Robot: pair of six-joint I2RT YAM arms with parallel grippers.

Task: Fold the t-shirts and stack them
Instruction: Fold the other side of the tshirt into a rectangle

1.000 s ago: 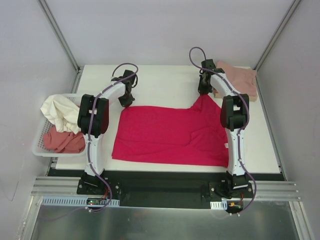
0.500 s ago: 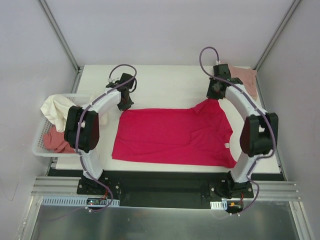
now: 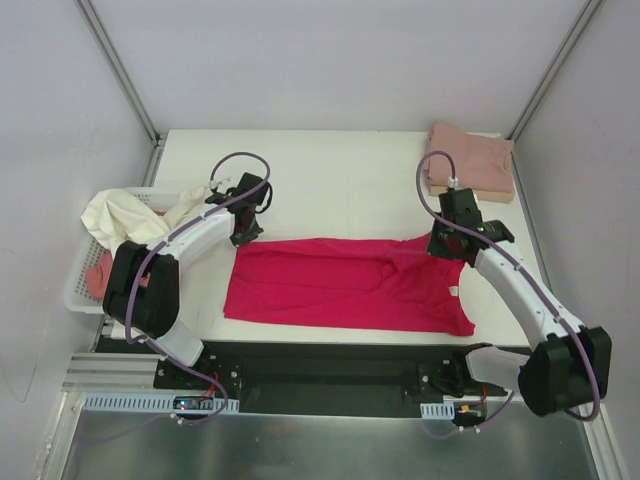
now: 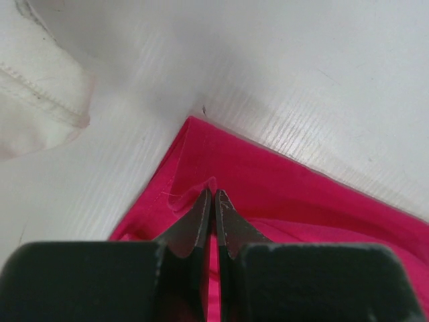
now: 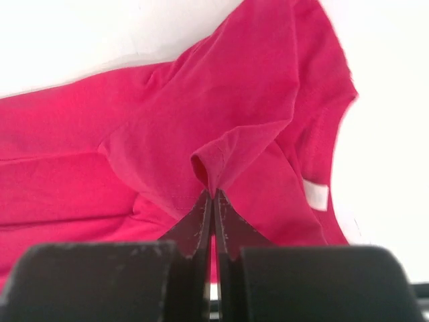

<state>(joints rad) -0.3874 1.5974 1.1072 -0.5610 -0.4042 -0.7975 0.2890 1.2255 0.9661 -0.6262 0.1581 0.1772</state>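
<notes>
At the centre of the white surface point(image 3: 340, 180), your crimson t-shirt point(image 3: 340, 290) lay spread flat along the near edge. Your left claw point(image 3: 246, 228) was clenched on the shirt's upper-left corner, with a small ridge of fabric pinched between its closed tips. Your right claw point(image 3: 446, 243) was clamped on a raised pleat near the collar at the right. A folded dusty pink t-shirt point(image 3: 472, 160) sat in the upper right corner. At the left edge, a cream t-shirt point(image 3: 118, 215) and a salmon-pink t-shirt point(image 3: 100, 278) lay bunched in the white basket point(image 3: 72, 285).
</notes>
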